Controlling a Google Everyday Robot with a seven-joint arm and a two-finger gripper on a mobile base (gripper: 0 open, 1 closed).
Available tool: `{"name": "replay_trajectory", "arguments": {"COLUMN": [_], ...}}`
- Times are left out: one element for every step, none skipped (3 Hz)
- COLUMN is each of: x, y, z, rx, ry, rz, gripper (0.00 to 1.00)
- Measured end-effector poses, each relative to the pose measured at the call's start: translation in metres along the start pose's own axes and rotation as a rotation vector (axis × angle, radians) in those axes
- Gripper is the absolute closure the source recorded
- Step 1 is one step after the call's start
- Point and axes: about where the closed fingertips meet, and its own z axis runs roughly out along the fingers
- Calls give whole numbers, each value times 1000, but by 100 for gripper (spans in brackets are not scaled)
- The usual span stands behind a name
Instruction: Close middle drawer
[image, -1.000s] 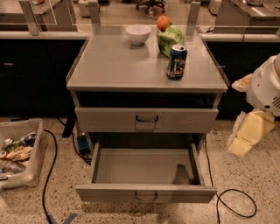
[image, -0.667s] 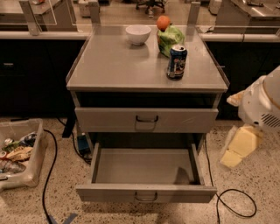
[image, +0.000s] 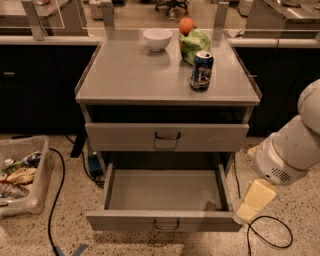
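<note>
The middle drawer (image: 165, 190) is pulled far out of the grey cabinet (image: 165, 75) and looks empty inside. Its flat front (image: 125, 220) faces me, with a small dark handle (image: 166, 226) at centre. Above it, the upper drawer (image: 125, 136) with its handle (image: 167, 136) sits nearly flush. The lowest drawer is hidden under the open one. My gripper (image: 250, 204), cream-coloured on a white arm (image: 287, 150), hangs at the right, just beside the open drawer's front right corner.
On the cabinet top stand a white bowl (image: 157, 39), a green bag (image: 196, 45) with an orange (image: 186, 25) behind it, and a blue can (image: 201, 70). A clear bin of clutter (image: 20, 175) sits at the left. Black cables (image: 270, 235) lie on the floor.
My arm and gripper have moved down and to the left, from beside the upper drawer to the open drawer's front right corner. The drawer has not moved.
</note>
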Motion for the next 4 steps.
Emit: {"name": "replay_trajectory", "arguments": {"x": [15,31,31,31], "y": [11,24,25,25], "z": [33,40,40,40], "rx": [-23,-34,-34,-34], "ry": [24,47,48,48], "rz": [22,19,20,20], "gripper": [19,42,66,88]}}
